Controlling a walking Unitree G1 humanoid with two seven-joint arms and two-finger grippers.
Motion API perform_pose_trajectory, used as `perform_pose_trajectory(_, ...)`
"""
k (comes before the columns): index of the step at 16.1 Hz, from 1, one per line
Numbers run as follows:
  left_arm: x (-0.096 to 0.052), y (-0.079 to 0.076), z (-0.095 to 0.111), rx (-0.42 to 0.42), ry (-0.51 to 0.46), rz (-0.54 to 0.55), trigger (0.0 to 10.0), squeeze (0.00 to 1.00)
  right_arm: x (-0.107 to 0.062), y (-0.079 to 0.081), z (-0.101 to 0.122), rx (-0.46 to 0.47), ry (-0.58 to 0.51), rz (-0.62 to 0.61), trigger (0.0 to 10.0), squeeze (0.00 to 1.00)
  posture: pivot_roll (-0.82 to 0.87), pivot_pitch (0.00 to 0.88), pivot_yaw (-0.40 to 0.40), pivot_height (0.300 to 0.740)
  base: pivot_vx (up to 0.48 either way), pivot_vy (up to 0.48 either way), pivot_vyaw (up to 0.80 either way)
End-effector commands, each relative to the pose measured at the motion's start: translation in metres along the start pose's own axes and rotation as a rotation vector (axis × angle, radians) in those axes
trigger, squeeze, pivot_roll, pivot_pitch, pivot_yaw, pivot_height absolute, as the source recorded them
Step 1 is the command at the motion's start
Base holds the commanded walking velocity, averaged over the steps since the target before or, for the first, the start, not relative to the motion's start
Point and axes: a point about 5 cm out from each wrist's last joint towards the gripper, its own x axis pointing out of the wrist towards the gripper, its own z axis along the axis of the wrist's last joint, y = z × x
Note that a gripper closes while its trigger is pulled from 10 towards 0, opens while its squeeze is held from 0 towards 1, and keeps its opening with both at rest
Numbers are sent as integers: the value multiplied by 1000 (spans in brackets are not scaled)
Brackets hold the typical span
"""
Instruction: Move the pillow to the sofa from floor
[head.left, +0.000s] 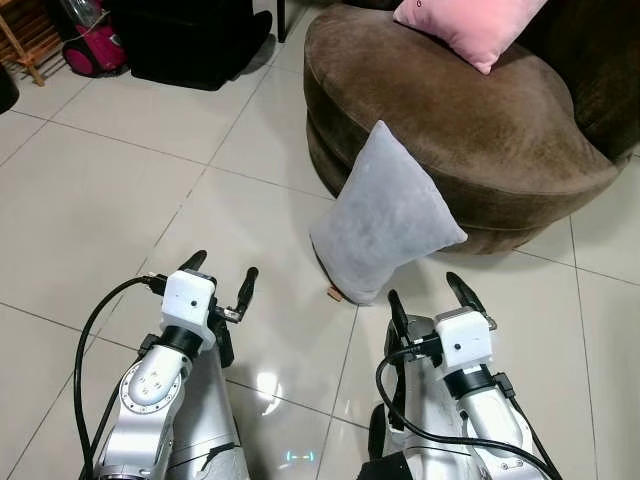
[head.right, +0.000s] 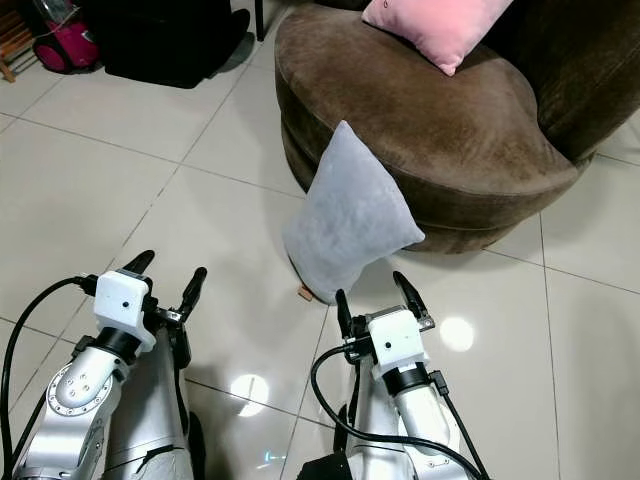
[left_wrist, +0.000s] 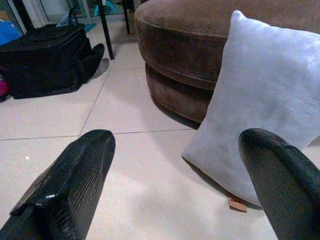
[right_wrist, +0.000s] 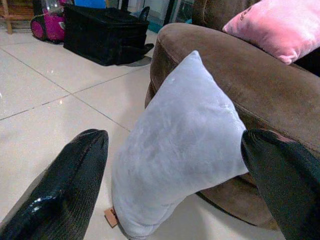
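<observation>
Glossy pale floor tiles (head.left: 120, 190) with thin dark grout lines spread across the room and catch small spots of light. On them sits a round brown sofa (head.left: 470, 120), its seat a soft, suede-like fabric with a rolled edge above a stepped base. A pink pillow (head.left: 470, 25) lies on the seat toward the back. A black bag (head.left: 190, 40) stands on the tiles beyond, with a magenta vacuum cleaner (head.left: 95, 48) beside it.

The grey pillow (head.left: 385, 215) stands on one edge on the floor, leaning against the sofa's curved front. It is plump, roughly square, with a smooth velvety cover and pointed corners; a small brown tag (head.left: 335, 294) pokes out at its base.

Both arms are held low before the pillow. The left gripper (head.left: 220, 275) hovers over bare tile to the pillow's left, its fingers spread wide and holding nothing. The right gripper (head.left: 430, 297) sits just short of the pillow's lower edge, fingers also wide apart and empty.
</observation>
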Motion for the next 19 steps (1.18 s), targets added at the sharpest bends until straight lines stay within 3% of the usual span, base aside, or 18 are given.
perform_pose_trajectory(1, -2, -4, -4, -13, 19, -19, 10000, 1000, -5, 0, -4, -5, 28, -5, 10000, 0, 69, 232, -65, 444, 0, 0, 0)
perform_pose_trajectory(13, 3, -6, -7, 3, 37, -48, 10000, 1000, -8, 0, -13, -2, 63, -5, 10000, 0, 65, 236, -66, 444, 0, 0, 0)
perform_pose_trajectory(19, 2, -9, -6, -6, 29, -59, 10000, 1000, -6, 1, -16, 4, 84, 0, 10000, 0, 67, 227, -64, 444, 0, 0, -650)
